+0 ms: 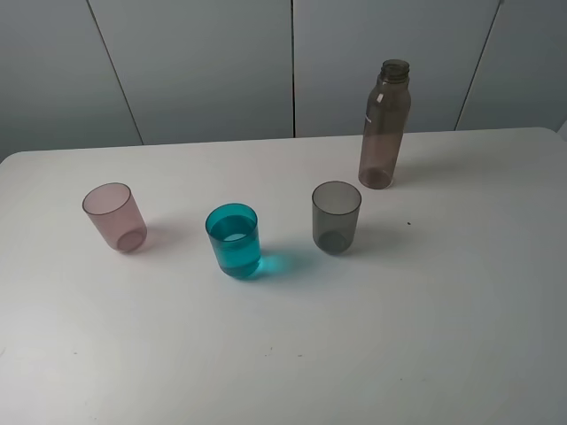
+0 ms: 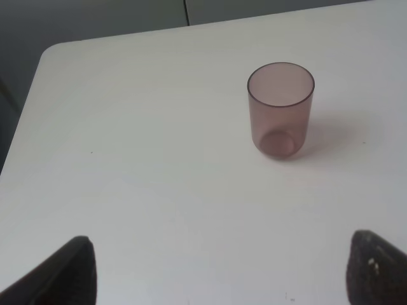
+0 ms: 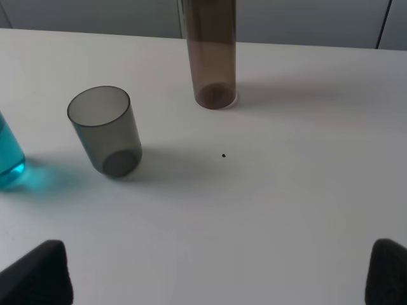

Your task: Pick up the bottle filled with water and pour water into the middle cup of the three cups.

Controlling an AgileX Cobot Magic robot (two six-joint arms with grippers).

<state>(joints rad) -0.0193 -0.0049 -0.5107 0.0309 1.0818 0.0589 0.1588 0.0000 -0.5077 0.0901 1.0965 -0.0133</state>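
The smoky-brown bottle [image 1: 386, 124] stands upright and uncapped at the back right of the white table; its lower part shows in the right wrist view [image 3: 210, 54]. Three cups stand in a row: pale pink [image 1: 115, 217] on the left, teal-blue [image 1: 235, 240] in the middle with water in it, smoky grey [image 1: 336, 217] on the right. Neither gripper shows in the exterior high view. My left gripper [image 2: 222, 270] is open, with the pink cup [image 2: 280, 109] ahead of it. My right gripper [image 3: 219, 270] is open, with the grey cup [image 3: 107, 130] and part of the teal cup [image 3: 7, 159] ahead.
The white table [image 1: 425, 336] ends at a grey panelled wall [image 1: 221, 62] behind. The table's left corner shows in the left wrist view [image 2: 48, 54]. A small dark speck [image 3: 223, 155] lies on the table near the bottle.
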